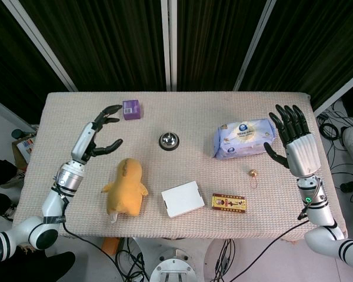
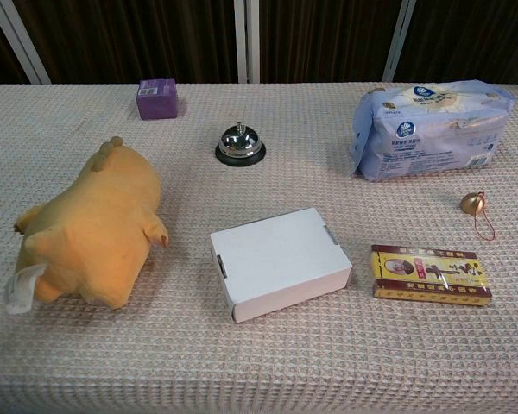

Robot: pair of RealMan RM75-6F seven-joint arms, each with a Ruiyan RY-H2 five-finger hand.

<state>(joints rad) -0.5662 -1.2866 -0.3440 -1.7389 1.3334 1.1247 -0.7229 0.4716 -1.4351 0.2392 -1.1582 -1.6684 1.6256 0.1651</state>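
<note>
Neither hand holds anything yet: the left hand (image 1: 100, 136), fingers apart and curled, hovers high up, behind and to the left of the yellow plush toy (image 1: 125, 187) lying on the counter (image 1: 59, 106), and holds still, so a reach would need a descent onto the toy, while the right hand (image 1: 294, 141) waits, fingers spread, beside the tissue pack (image 1: 242, 138).

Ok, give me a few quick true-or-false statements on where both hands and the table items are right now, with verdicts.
1. The left hand holds the purple box. False: it hovers open, apart from the box.
2. The right hand is open beside the tissue pack. True.
3. The service bell sits on the white box. False: it stands on the table cloth, farther back.
4. The yellow plush toy lies on its side. True.
5. The small gold bell lies between the tissue pack and the red-and-yellow packet. True.
</note>
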